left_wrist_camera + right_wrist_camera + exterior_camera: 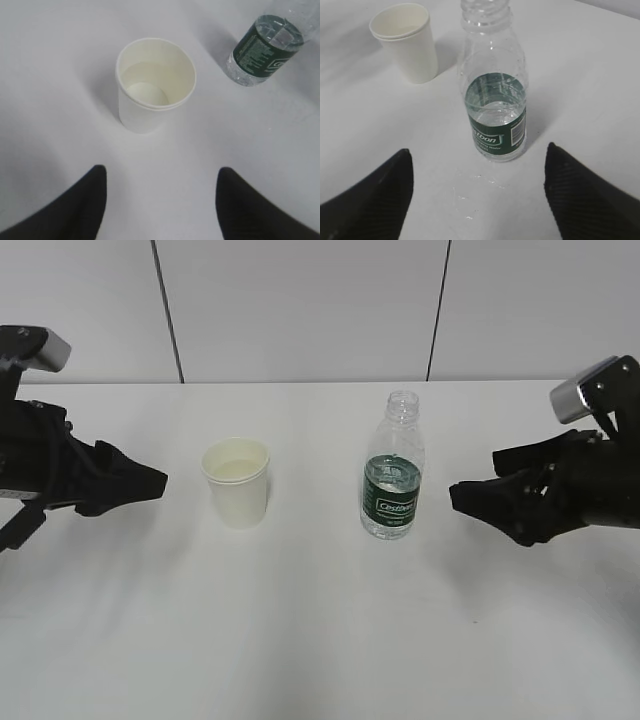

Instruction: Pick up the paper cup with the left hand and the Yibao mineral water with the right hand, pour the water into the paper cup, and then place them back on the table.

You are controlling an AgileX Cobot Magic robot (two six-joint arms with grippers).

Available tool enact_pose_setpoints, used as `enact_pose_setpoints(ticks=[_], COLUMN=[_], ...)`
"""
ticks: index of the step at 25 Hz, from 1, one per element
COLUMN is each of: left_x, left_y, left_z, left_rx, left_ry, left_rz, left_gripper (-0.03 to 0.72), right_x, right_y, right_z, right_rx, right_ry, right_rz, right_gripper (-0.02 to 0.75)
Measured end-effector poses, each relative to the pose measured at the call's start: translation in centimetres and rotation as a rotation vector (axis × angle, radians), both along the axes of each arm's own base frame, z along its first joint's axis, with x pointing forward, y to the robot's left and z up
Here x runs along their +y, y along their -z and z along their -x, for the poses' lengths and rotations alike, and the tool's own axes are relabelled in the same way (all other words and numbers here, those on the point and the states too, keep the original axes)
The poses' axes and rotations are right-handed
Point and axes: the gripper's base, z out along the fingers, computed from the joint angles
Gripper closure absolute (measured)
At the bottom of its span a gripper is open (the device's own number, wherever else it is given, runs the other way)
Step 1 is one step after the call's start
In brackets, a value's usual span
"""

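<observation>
The off-white paper cup stands upright on the white table, with clear water in it. The capless Yibao bottle with the dark green label stands upright to its right, water low inside. My left gripper is open and empty, left of the cup and apart from it; its fingers frame the cup in the left wrist view. My right gripper is open and empty, right of the bottle, not touching it. The cup also shows in the right wrist view.
A few water droplets lie on the table in front of the bottle, between my right fingers. A grey panelled wall rises behind the table's far edge.
</observation>
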Motion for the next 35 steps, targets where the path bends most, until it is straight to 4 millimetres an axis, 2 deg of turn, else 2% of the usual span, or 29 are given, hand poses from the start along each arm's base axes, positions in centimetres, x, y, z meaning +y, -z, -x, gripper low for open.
enact_pose_setpoints(ticks=[6, 12, 16, 20, 27, 35], left_x=[0.0, -0.1, -0.3, -0.3, 0.1, 0.1], left_y=[0.0, 0.0, -0.6, -2.5, -8.4, -12.4], left_z=[0.0, 0.1, 0.5, 1.3, 4.8, 8.9], left_rx=[0.003, 0.005, -0.004, -0.069, -0.293, -0.399], left_ry=[0.003, 0.007, 0.035, 0.046, 0.055, 0.072], left_rz=[0.004, 0.006, 0.029, 0.044, 0.084, 0.188], left_gripper=[0.223, 0.223, 0.223, 0.223, 0.223, 0.223], right_x=[-0.5, -0.7, -0.9, -1.3, -1.0, -0.5], right_y=[-2.7, -5.0, -6.4, -8.9, -13.0, -15.8], right_z=[0.6, 0.7, 1.3, 2.9, 6.2, 10.4], right_rx=[0.105, 0.165, 0.129, 0.059, -0.1, -0.233], right_ry=[0.017, 0.102, 0.121, 0.131, 0.112, 0.106], right_rz=[0.081, -0.021, -0.046, -0.086, -0.107, -0.143], right_gripper=[0.142, 0.144, 0.144, 0.144, 0.144, 0.144])
